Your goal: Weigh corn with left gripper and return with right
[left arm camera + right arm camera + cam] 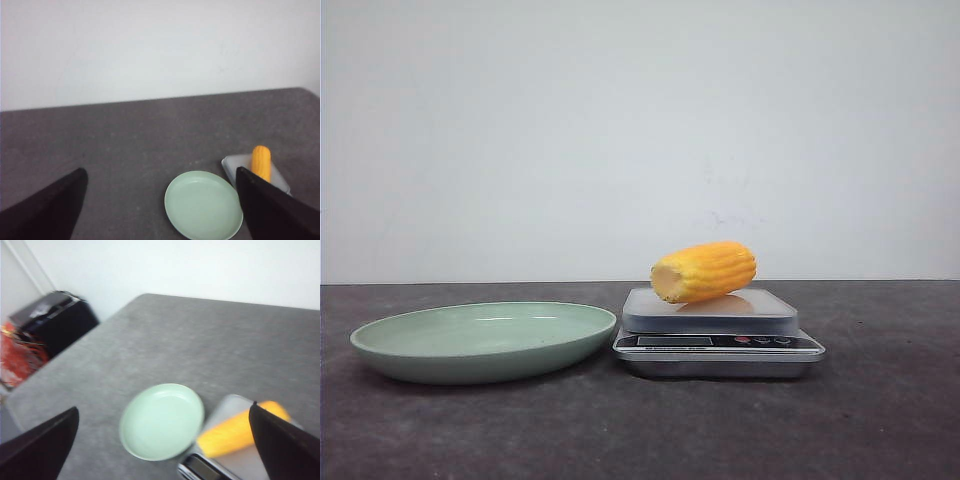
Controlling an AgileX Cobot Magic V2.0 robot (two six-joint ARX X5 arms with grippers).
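Note:
The corn, a short yellow-orange cob with its paler cut end to the left, lies on the platform of a silver kitchen scale. It also shows in the left wrist view and, blurred, in the right wrist view. My left gripper is open and empty, high above the table, away from the corn. My right gripper is open and empty, also high above the plate and scale. Neither gripper shows in the front view.
An empty pale green plate sits left of the scale, also seen in the left wrist view and the right wrist view. Black and red objects stand beyond the table's edge.

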